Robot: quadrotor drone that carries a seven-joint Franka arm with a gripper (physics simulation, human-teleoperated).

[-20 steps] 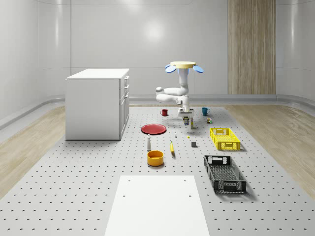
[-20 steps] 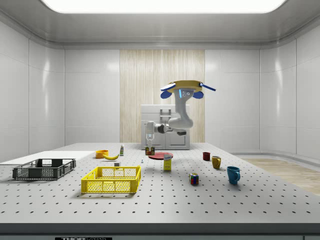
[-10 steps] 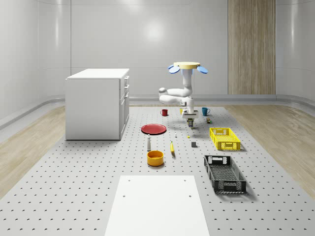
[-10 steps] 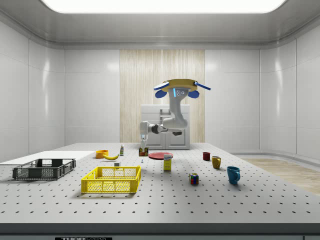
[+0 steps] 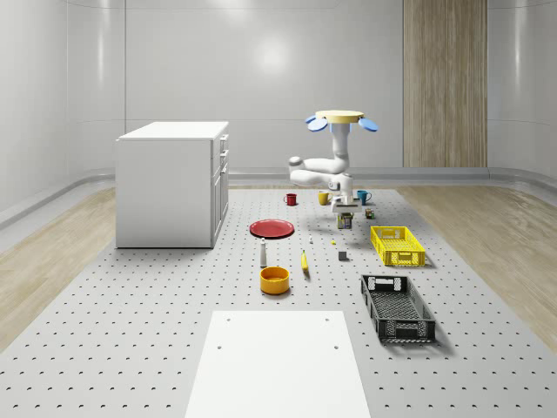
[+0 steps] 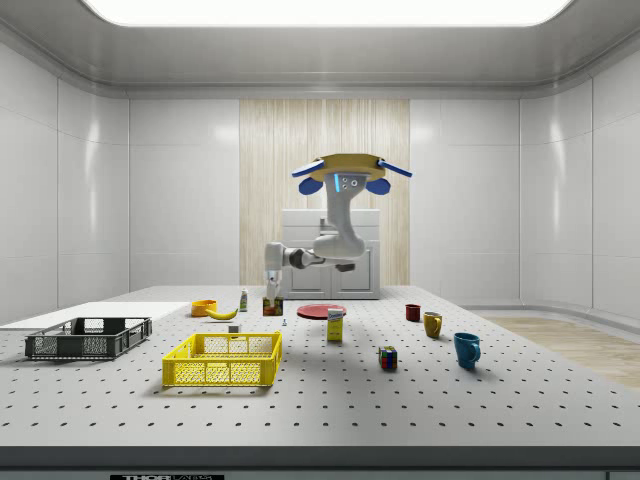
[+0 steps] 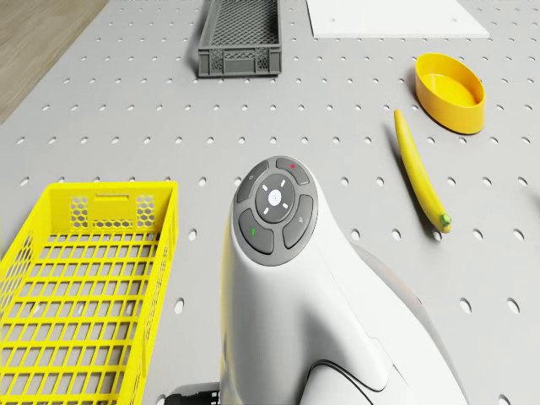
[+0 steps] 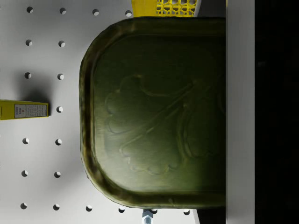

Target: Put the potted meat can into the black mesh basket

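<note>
We hover over the desk with the jaws apparently clenched on the potted meat can; the black mesh basket lies lower right, beyond the yellow crate.

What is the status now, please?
Drone hovers over table. Claw shut on potted meat can, off the surface. Black mesh basket apart; yellow basket between.

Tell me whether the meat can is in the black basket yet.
Not yet. The can hangs in the claw above the table, the drone hovering; the black basket sits empty.
</note>
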